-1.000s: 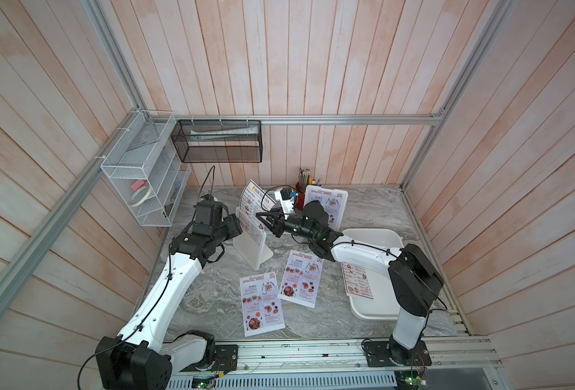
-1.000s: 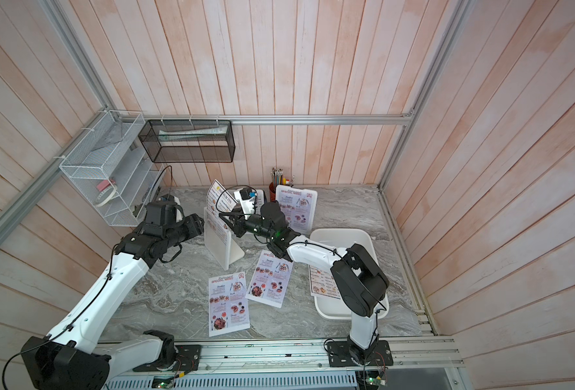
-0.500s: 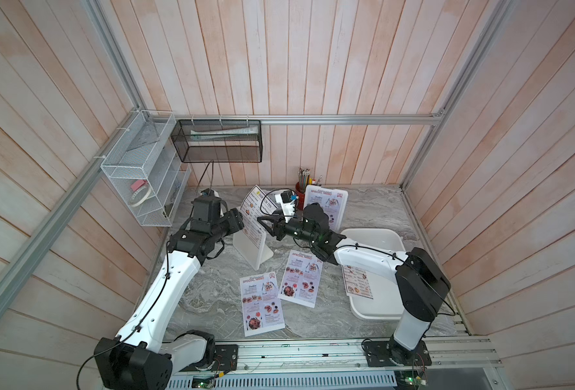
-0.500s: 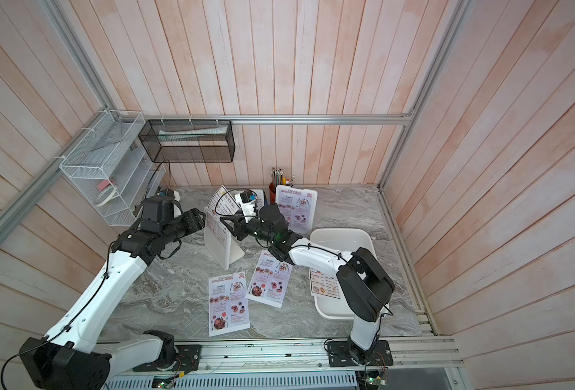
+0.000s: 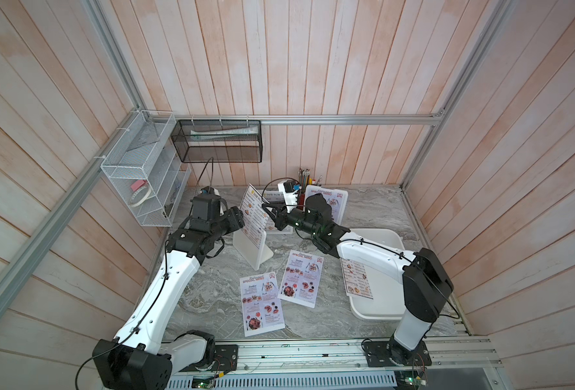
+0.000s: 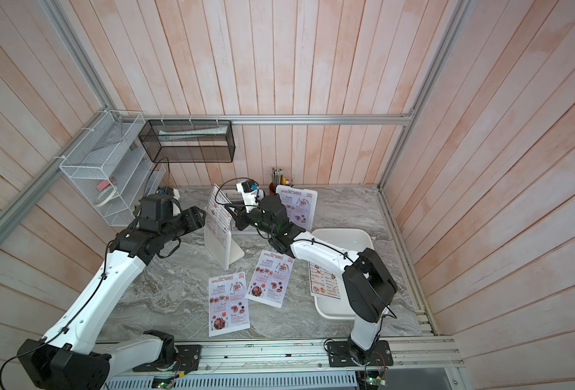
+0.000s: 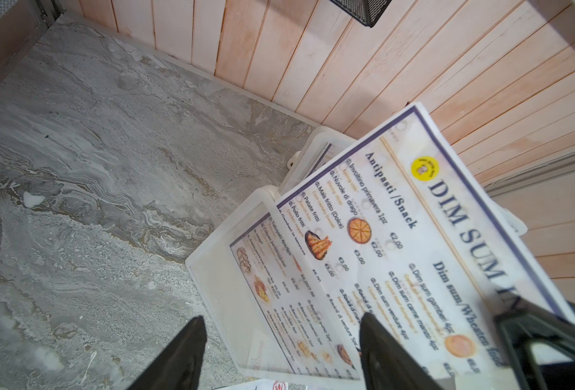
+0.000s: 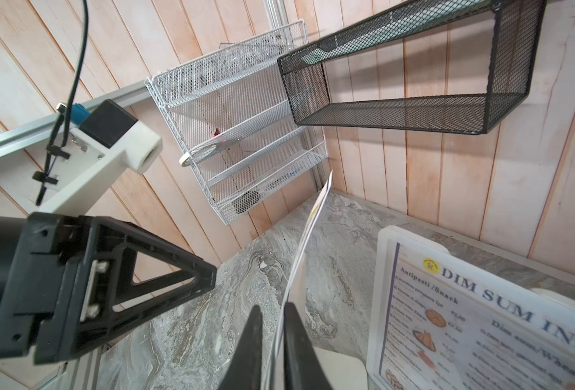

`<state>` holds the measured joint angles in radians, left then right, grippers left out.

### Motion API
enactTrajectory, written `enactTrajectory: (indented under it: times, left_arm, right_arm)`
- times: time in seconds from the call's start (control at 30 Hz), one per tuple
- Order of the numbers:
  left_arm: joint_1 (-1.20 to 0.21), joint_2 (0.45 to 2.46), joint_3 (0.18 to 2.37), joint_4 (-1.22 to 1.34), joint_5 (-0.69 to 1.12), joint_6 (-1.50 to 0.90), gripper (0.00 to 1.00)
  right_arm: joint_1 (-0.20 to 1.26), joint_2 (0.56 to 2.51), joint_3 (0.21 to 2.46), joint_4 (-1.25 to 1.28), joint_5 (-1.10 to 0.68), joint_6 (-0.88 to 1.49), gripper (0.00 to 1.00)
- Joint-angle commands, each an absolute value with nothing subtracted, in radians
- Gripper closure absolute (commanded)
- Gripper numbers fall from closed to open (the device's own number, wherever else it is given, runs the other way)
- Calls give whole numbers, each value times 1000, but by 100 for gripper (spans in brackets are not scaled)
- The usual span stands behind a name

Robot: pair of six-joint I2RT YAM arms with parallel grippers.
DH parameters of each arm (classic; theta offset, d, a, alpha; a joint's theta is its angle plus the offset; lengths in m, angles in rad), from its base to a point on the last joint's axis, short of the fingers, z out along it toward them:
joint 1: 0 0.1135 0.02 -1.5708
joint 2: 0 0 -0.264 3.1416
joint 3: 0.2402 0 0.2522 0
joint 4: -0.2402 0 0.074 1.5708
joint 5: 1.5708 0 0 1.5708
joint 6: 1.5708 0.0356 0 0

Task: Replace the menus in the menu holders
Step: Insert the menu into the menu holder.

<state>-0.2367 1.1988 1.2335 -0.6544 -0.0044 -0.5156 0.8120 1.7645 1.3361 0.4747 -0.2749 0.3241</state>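
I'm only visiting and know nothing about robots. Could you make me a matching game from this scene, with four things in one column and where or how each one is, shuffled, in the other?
Things:
1. Dim Sum Inn menu at the nearest holder
2. two Special Menu sheets
3. left gripper
4. bordered menu sheet

States:
A. lying on the white tray
B. pinched by the shut right gripper, sticking partly out
C. flat on the marble table
D. jaws wide apart

Pairs: 1-B, 2-C, 3-D, 4-A
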Motion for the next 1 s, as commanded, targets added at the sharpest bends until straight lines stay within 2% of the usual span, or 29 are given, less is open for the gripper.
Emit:
enactTrajectory:
  times: [0.0, 0.43, 0.63, 0.7, 0.97]
  left_arm:
    - [-242, 1198, 1280, -654, 7, -497, 25]
    - [-241, 1233, 1324, -624, 61, -499, 18]
    - [-242, 1270, 1324, -617, 105, -485, 9]
    - [-246, 1285, 1327, -621, 115, -477, 0]
    - [-258, 1314, 1317, -585, 135, -468, 0]
  right_arm:
    - [820, 1792, 1359, 446, -291, 313, 88]
    - [862, 1838, 1346, 426, -305, 318, 86]
    - [858, 1780, 1326, 407, -266, 302, 71]
    - [849, 1751, 1320, 400, -266, 298, 66]
    - [803, 1602, 1237, 365, -215, 318, 61]
